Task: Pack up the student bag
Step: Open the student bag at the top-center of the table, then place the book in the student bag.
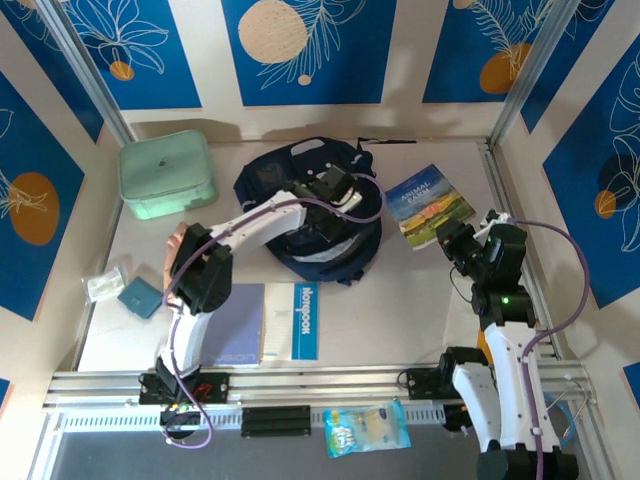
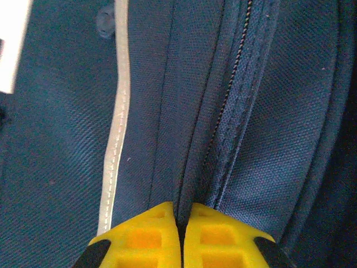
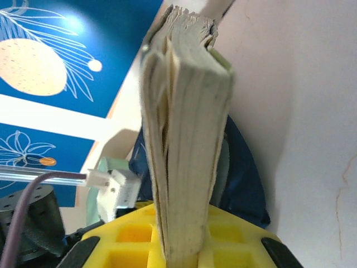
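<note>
The left end effector (image 2: 179,226) was closed almost completely. Its yellow fingers (image 2: 145,243) pinched a ridge of navy cloth beside the zipper (image 2: 234,84) of the bag (image 1: 268,178). The stretch of zipper in view looked shut, so the pinch was probably meant to hold or lift the cloth while the bag was opened. The bag lay slumped at the middle back of the counter (image 1: 420,300), under that arm.

The right end effector (image 3: 184,248) was clamped on one edge of a book (image 3: 184,111), whose pages fanned loose at the far end. From above, the book sat to the right of the bag and apart from it. It was clear of the counter. It seemed to be kept ready beside the bag until there was an opening to slide it into.

A mint box (image 1: 165,175) stood left of the bag.
</note>
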You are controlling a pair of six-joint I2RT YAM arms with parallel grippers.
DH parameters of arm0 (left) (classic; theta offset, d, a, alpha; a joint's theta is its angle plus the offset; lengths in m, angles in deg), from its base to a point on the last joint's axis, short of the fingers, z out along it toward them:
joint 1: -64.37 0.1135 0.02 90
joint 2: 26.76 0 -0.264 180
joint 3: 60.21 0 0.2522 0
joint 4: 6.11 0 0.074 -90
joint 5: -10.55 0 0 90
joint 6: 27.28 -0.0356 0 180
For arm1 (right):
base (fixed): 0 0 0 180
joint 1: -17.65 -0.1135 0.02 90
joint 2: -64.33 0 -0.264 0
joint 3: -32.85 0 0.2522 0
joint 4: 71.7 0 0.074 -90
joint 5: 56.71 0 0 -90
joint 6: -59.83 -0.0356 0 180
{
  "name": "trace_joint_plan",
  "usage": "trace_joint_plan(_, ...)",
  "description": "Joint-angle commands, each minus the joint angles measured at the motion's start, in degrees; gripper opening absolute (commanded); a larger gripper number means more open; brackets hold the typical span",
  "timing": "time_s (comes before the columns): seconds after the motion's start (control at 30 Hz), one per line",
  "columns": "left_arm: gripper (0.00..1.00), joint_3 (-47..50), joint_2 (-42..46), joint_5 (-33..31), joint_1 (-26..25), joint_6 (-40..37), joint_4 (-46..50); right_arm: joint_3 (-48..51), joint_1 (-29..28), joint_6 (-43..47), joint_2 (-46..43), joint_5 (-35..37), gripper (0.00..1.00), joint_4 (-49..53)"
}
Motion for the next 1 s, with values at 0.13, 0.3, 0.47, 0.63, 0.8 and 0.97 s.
trace_joint_plan(0.13, 0.00, 5.7, 12.9, -0.9, 2.8, 3.1, -11.8, 2.8, 0.3, 0.5, -3.0, -0.7, 0.00, -3.2)
trace_joint_plan(0.3, 0.00, 8.1, 17.6, -2.0, 2.7, 2.8, -18.0, 3.7, 0.0, -0.3, -4.1, -2.8, 0.00, -4.2)
trace_joint_plan(0.47, 0.00, 8.2, 18.6, 3.6, 2.8, 4.8, -22.2, 9.2, -5.2, -4.9, -2.6, -4.5, 0.00, -12.2)
trace_joint_plan(0.63, 0.00, 8.0, 18.3, 7.7, 2.8, 7.6, -24.1, 12.3, -15.3, -8.3, 1.0, 1.4, 0.00, -18.5)
trace_joint_plan(0.8, 0.00, 7.2, 18.4, 9.2, 2.7, 7.9, -24.2, 9.7, -21.9, -9.5, 10.0, 2.7, 0.00, -25.7)
trace_joint_plan(0.97, 0.00, 7.3, 19.1, 9.7, 2.7, 8.4, -24.5, 5.5, -25.0, -10.6, 20.6, 2.1, 0.00, -34.9)
